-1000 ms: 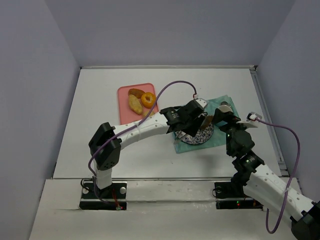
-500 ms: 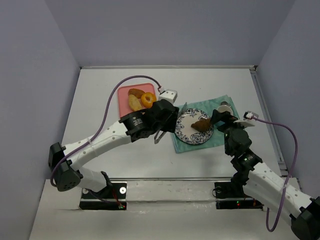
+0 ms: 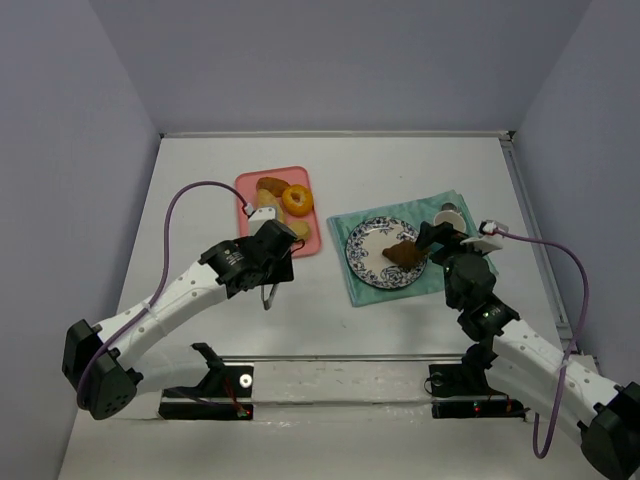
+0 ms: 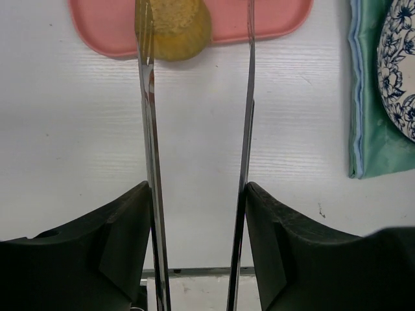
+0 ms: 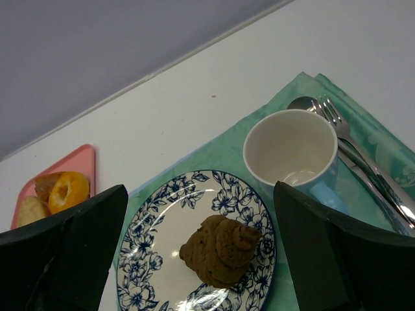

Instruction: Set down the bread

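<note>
A brown piece of bread (image 3: 401, 253) (image 5: 220, 250) lies on the blue-flowered plate (image 3: 364, 250) (image 5: 146, 241), free of both grippers. My left gripper (image 3: 270, 280) (image 4: 198, 194) hangs over bare table left of the plate, near the pink tray (image 3: 250, 190). It holds a pair of metal tongs (image 3: 268, 297) (image 4: 150, 129), whose blades stand apart with nothing between them. My right gripper (image 3: 432, 241) (image 5: 200, 194) is open just above the plate's right side, with the bread below it.
A green cloth (image 3: 352, 285) (image 5: 227, 152) lies under the plate, a white mug (image 3: 447, 216) (image 5: 292, 146) and a fork and spoon (image 5: 353, 146). The pink tray (image 4: 259, 23) holds several yellow pastries (image 3: 281, 200) (image 4: 175, 26). White walls enclose the table.
My left arm has swung from over the plate back to the left and nearer, carrying the tongs. The bread has come out of the tongs and stays on the plate.
</note>
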`<state>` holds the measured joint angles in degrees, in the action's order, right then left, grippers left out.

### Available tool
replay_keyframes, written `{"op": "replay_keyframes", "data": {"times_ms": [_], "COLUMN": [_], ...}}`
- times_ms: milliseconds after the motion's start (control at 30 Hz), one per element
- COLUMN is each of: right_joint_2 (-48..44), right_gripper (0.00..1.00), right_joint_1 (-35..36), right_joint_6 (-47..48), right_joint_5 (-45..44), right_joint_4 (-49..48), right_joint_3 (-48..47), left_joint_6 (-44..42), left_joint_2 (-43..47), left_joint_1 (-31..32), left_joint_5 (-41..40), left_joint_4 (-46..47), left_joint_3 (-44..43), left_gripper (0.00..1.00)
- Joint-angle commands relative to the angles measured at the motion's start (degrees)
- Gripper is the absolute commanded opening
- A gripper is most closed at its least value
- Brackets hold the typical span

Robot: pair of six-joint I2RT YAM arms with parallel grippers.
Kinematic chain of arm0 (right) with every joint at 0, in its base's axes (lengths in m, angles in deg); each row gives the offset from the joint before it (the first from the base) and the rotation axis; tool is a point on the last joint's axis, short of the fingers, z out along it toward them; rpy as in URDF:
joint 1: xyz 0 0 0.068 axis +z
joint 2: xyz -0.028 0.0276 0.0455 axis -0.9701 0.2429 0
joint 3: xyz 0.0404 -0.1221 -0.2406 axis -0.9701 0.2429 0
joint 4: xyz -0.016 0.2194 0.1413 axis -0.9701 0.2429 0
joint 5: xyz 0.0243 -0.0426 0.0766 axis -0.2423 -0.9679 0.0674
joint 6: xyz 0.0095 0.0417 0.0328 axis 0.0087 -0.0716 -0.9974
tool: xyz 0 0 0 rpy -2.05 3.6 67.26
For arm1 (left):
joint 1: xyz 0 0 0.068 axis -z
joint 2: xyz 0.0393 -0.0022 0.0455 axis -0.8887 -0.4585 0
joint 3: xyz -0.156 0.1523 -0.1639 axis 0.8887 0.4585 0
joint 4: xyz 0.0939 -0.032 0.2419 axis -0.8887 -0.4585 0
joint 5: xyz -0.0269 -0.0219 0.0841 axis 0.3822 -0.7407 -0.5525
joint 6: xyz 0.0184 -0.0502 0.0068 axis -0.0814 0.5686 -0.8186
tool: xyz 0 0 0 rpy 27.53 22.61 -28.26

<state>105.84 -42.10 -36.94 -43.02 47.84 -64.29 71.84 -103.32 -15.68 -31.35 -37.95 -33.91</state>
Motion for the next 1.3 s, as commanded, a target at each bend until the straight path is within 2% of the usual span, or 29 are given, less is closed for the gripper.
{"op": "replay_keyframes", "data": {"times_ms": [0, 333, 567, 767, 833, 933, 1067, 1267], "right_joint_2": [0.5, 1.7, 2.4, 2.2, 2.0, 1.4, 0.6, 0.2], "right_gripper": [1.0, 1.0, 1.0, 1.0, 1.0, 1.0, 1.0, 1.0], "right_joint_1": [0.3, 0.3, 0.3, 0.3, 0.3, 0.3, 0.3, 0.3], "right_joint_6": [0.4, 1.0, 1.1, 1.1, 1.2, 1.2, 1.1, 1.0], "right_joint_5": [-0.8, -1.4, -1.5, -2.0, -2.1, -2.1, -2.1, -2.0], "right_joint_4": [-2.4, -3.2, -3.4, -3.4, -3.4, -3.4, -3.4, -3.4], "right_joint_3": [-1.9, -2.0, -2.2, -1.9, -1.9, -1.8, -1.4, -1.2], "left_joint_6": [2.6, 1.9, 0.0, -3.2, -4.0, -4.2, -4.0, -3.6], "left_joint_2": [2.2, 2.0, 0.5, -1.1, -1.5, -2.8, -3.5, -3.1], "left_joint_1": [-1.5, -3.8, -6.2, -7.1, -7.2, -7.3, -7.3, -7.4], "left_joint_5": [-2.4, -3.2, -2.2, 1.0, 2.4, 2.6, 3.0, 2.5], "left_joint_4": [-0.6, -0.7, 0.9, 5.3, 6.7, 6.4, 5.5, 4.8], "left_joint_3": [1.0, 2.5, 3.9, 4.0, 4.0, 3.7, 3.6, 4.0], "left_gripper": [0.67, 0.74, 0.75, 0.65, 0.65, 0.64, 0.57, 0.57]}}
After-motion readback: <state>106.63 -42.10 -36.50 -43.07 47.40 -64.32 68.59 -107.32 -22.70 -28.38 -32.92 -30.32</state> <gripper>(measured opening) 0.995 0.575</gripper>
